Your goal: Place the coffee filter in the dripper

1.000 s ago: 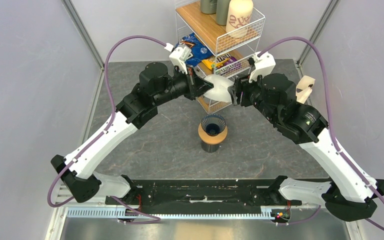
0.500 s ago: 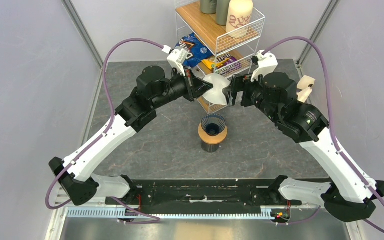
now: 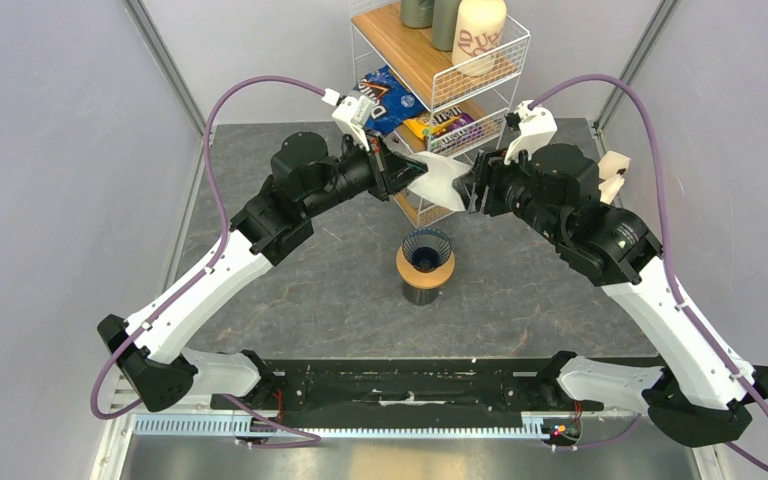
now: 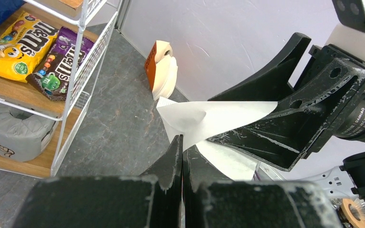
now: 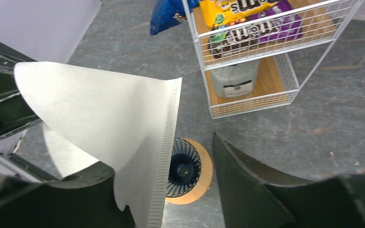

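The coffee filter point(image 3: 436, 179) is a white paper cone held in the air in front of the wire rack. My left gripper point(image 3: 401, 180) is shut on its left edge; the left wrist view shows the pinch point(image 4: 182, 142) and the filter point(image 4: 209, 118) fanning out beyond it. My right gripper point(image 3: 472, 190) is open, its jaws wide apart around the filter's right end. In the right wrist view the filter point(image 5: 109, 118) lies over the left finger. The dark blue dripper point(image 3: 426, 249) sits in a wooden ring on a dark cup, below and nearer than the filter. It also shows in the right wrist view point(image 5: 184, 167).
A white wire rack point(image 3: 495, 120) stands behind the grippers, holding candy bags point(image 3: 450, 125) and a blue bag point(image 3: 385, 95). A cream canister point(image 3: 478, 33) stands on its top shelf. A holder of spare filters point(image 3: 610, 176) stands at the right. Grey walls close both sides.
My right gripper has barely moved, and its open jaws straddle the filter's right end. The filter has turned and spread flatter. The left gripper barely moved.
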`<control>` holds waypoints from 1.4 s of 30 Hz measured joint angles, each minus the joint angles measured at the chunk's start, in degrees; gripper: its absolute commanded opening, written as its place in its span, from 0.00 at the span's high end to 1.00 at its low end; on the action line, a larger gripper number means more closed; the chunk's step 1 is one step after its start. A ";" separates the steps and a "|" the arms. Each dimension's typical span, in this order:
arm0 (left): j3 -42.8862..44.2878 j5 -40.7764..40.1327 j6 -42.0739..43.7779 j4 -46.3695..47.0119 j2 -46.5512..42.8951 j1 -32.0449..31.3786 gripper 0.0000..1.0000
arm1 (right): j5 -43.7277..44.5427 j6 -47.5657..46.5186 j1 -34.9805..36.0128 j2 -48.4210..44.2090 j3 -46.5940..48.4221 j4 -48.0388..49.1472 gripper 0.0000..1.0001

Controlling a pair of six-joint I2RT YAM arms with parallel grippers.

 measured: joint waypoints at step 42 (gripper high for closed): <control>5.01 -16.50 10.62 -8.74 4.66 -5.53 0.48 | -0.66 -2.19 0.37 5.81 3.37 -0.46 1.00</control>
